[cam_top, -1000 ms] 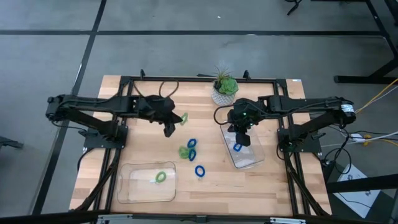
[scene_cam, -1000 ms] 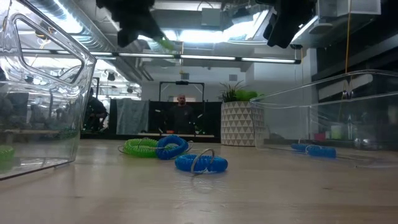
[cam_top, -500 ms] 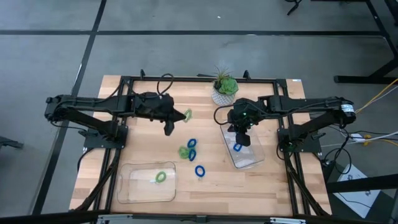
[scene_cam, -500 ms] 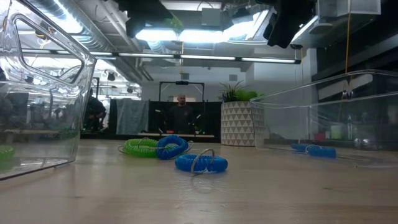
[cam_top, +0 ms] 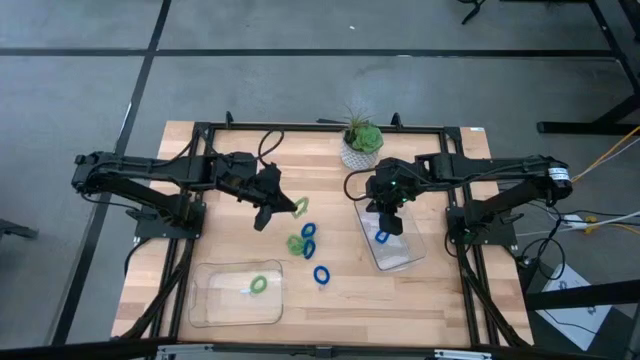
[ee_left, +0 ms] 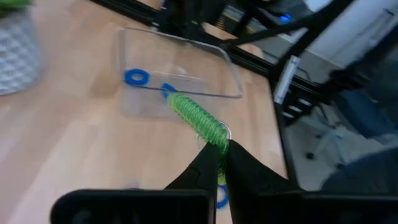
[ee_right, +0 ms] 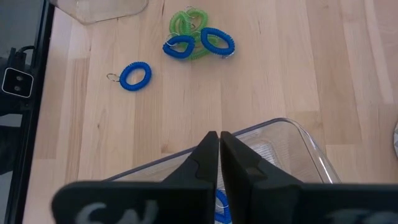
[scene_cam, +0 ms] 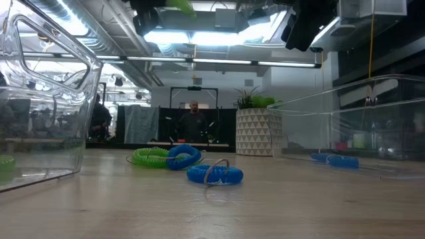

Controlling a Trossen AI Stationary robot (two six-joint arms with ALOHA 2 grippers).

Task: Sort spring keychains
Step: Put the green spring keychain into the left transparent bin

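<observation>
My left gripper is shut on a light green spring keychain, held above the table's middle. My right gripper hangs shut and empty over the right clear tray, where two blue keychains lie on the floor. One green keychain lies in the left clear tray. Green keychains and two blue ones lie in a pile on the table. A single blue one lies nearer the front. My left gripper pinches one end of the green coil between its two fingertips, beside the coil's small metal ring. The rest of the coil sticks out past the fingertips. It is lifted clear of the table.
A potted plant in a white patterned pot stands at the far edge between the arms. The low view shows a person in the room behind the table. Bare wood lies between the two trays near the front edge.
My left gripper has turned at the wrist and tipped upward. The green keychain has swung with it, a little toward the table's near edge, and stands higher in the low view. It stays pinched and clear of the table.
</observation>
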